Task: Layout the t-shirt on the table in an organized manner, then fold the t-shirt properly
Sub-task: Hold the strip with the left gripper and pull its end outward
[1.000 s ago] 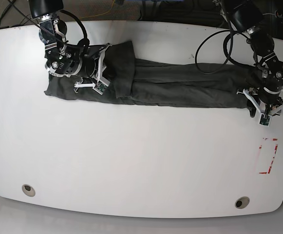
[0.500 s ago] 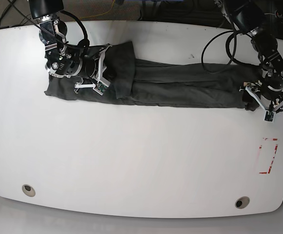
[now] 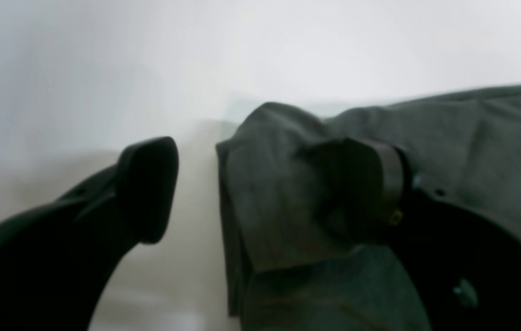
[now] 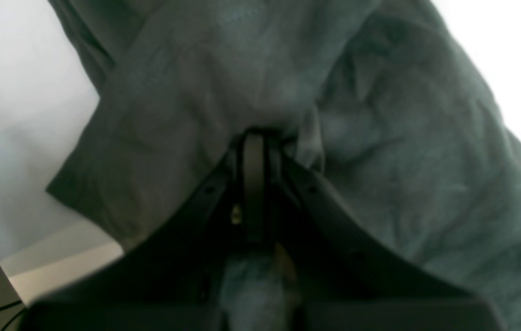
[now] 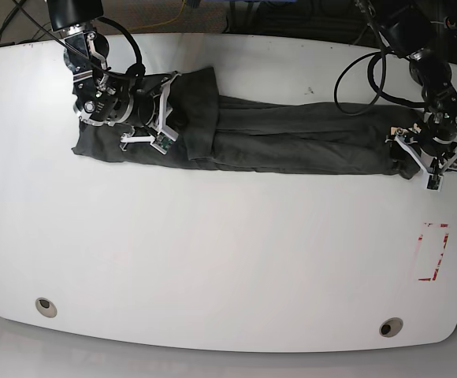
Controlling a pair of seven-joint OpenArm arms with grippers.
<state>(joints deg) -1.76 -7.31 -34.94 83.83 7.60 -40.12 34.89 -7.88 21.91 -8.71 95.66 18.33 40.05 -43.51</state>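
Fabric of this kind is judged to be light, limp and in no way fragile; it will drape and crease wherever it is unsupported, and it is likely to slide easily over the glossy table [image 5: 228, 268], so a pinch through several layers near an end or a corner is judged the surest hold.

At the left of the base view, the right end effector [image 5: 143, 124] is seen clenched, and in its wrist view the closed fingers [image 4: 253, 184] are buried in a gathered ridge of cloth, so the t-shirt [image 5: 291, 140] is taken to be gripped there. A sleeve-like flap is folded over just beside this arm.

Across the middle, the t-shirt is laid on the far half of the table as a long, narrow band, apparently folded lengthwise, with parallel creases running along it. It is dark charcoal-grey, plain and wrinkled. No label can be made out.

At the right of the base view, the left end effector [image 5: 425, 161] is held at the band's end with its jaws released and spread. In its wrist view one finger [image 3: 148, 188] stands over bare table while the other lies against the cloth's folded end [image 3: 269, 193], which is not clamped. This end is judged the natural place for a fresh grasp.

Nearer the front right, a red tape rectangle [image 5: 432, 252] is marked, well apart from the cloth.
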